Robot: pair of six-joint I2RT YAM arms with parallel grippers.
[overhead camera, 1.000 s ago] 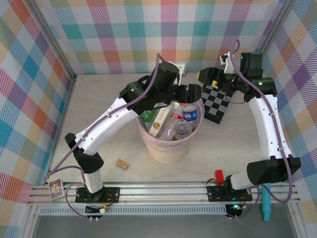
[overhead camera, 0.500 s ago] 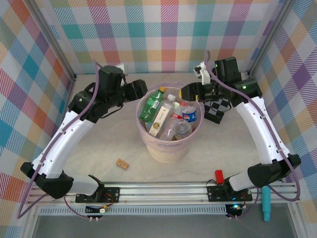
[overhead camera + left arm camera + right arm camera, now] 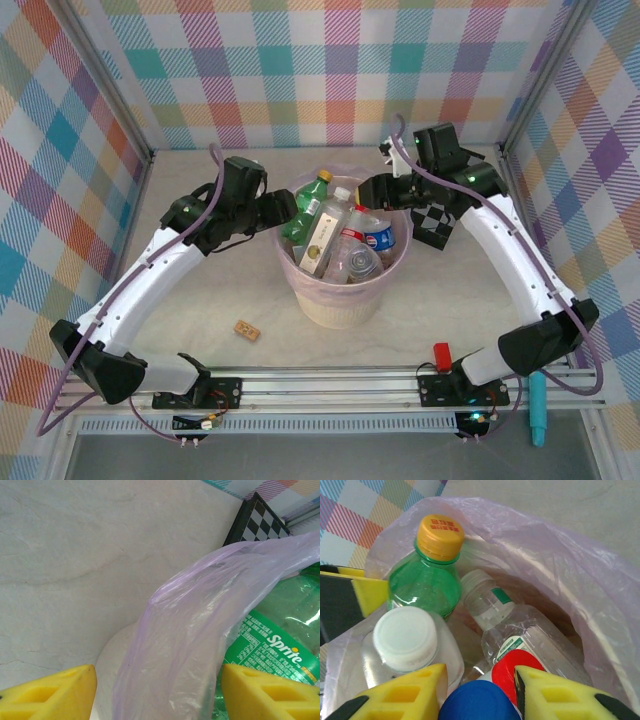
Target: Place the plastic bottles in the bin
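The bin (image 3: 340, 305), cream with a pink bag (image 3: 580, 580), stands mid-table and holds several plastic bottles. Among them are a green one with a yellow cap (image 3: 305, 205) (image 3: 422, 582), a white-capped one (image 3: 405, 637), a clear one (image 3: 520, 630) and a red-capped one (image 3: 512, 672). My right gripper (image 3: 383, 190) (image 3: 480, 672) hangs over the bin's far right side. Its jaws stand narrow, and a bottle's blue cap (image 3: 477, 702) fills the gap between them. My left gripper (image 3: 283, 208) (image 3: 159, 692) is open astride the bin's left rim (image 3: 107, 670), with the bag edge (image 3: 200, 625) between its fingers and the green bottle (image 3: 280, 630) just inside.
A black-and-white checkerboard (image 3: 437, 222) (image 3: 257, 522) lies right of the bin, under the right arm. A small brown block (image 3: 246, 329) sits on the table at the front left. Plaid walls close in the back and sides, and the metal rail with the arm bases runs along the front.
My left arm swung from over the bin out to its left rim, its jaws narrowing. My right gripper came from above the checkerboard to over the bin and closed most of the way.
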